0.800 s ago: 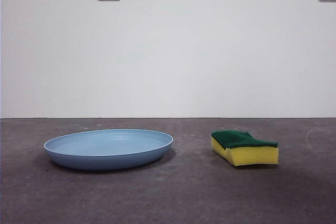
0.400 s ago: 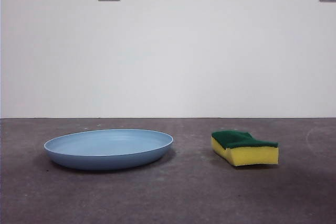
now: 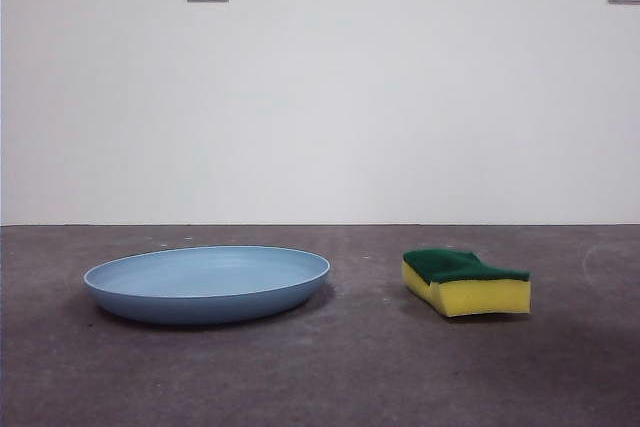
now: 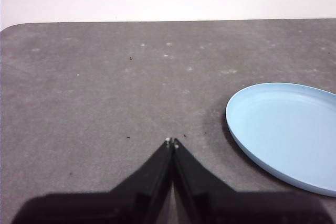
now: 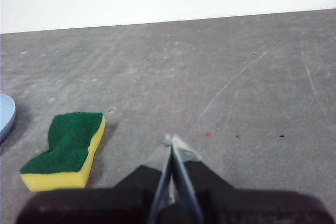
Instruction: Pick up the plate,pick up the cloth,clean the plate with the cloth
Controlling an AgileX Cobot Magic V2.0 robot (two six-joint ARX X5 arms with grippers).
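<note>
From the front, the round light-blue plate (image 3: 207,283) lies flat on the grey table (image 3: 330,377), with the yellow sponge topped in dark green (image 3: 466,282) well apart beside it. My left gripper (image 4: 172,142) hovers near the plate with jaws pressed together, holding nothing. My right gripper (image 5: 172,140), jaws likewise together, hangs near the sponge.

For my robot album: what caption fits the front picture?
A light-blue plate and a sponge, green side up, lie apart on the gray table.
</note>
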